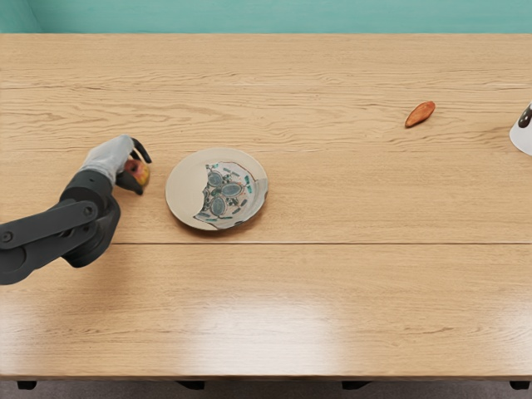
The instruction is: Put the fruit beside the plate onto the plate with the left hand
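just left of the plate [184,189], the left hand [112,158] angles down, fingers [143,151] curled around the fruit [138,172].

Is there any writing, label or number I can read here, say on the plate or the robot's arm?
None readable. The plate carries only a blue-green painted pattern, no letters; the left hand, the fruit it grasps and the table show no markings.

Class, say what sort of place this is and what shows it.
Probably a simulated robot workbench: a light wooden table, a flat teal wall, and a grey left hand gripping a small red-yellow fruit beside a round patterned plate.
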